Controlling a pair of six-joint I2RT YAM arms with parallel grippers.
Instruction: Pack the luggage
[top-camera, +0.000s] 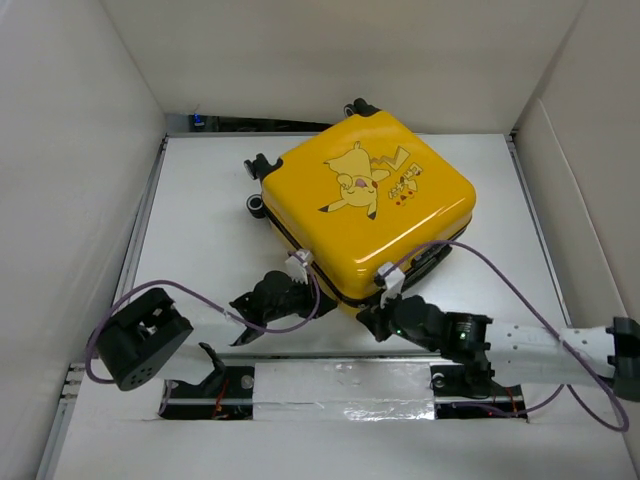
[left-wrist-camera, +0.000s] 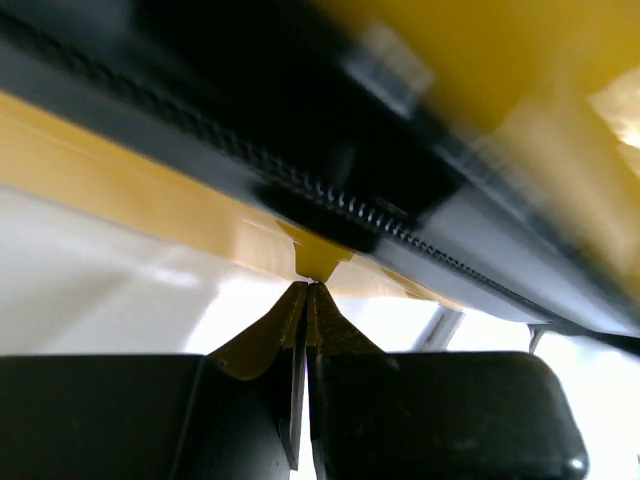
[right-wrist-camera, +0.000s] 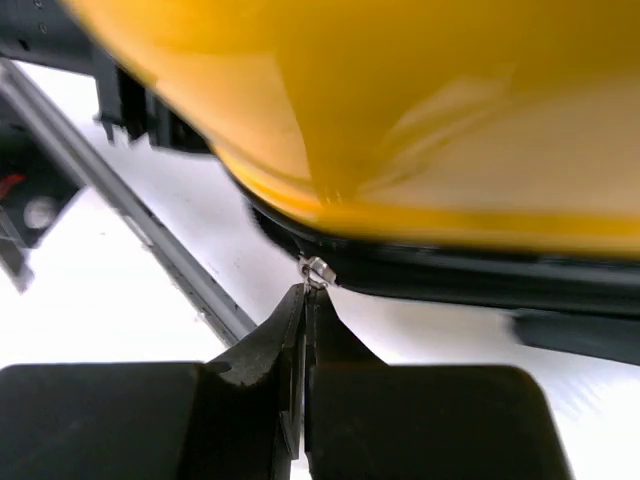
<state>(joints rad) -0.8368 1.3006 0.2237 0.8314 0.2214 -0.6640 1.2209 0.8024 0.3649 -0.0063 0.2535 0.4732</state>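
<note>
I see the luggage (top-camera: 370, 205) lying flat on the worktop (top-camera: 200, 210), mid-worktop toward the far edge, wheels facing the far-left corner. Left gripper (top-camera: 298, 278) at its near-left side, right gripper (top-camera: 385, 298) at its near corner, both before it toward the near edge.

Black jointed arms, the right arm (top-camera: 560, 350) with one white tubular link. A purple cable (top-camera: 505, 280) loops to a white plug (top-camera: 390, 276) behind each tool. Left tool (left-wrist-camera: 307, 290) and right tool (right-wrist-camera: 304, 293) carry matte black wedge-shaped fingers (left-wrist-camera: 262, 340) on blocky mounts
</note>
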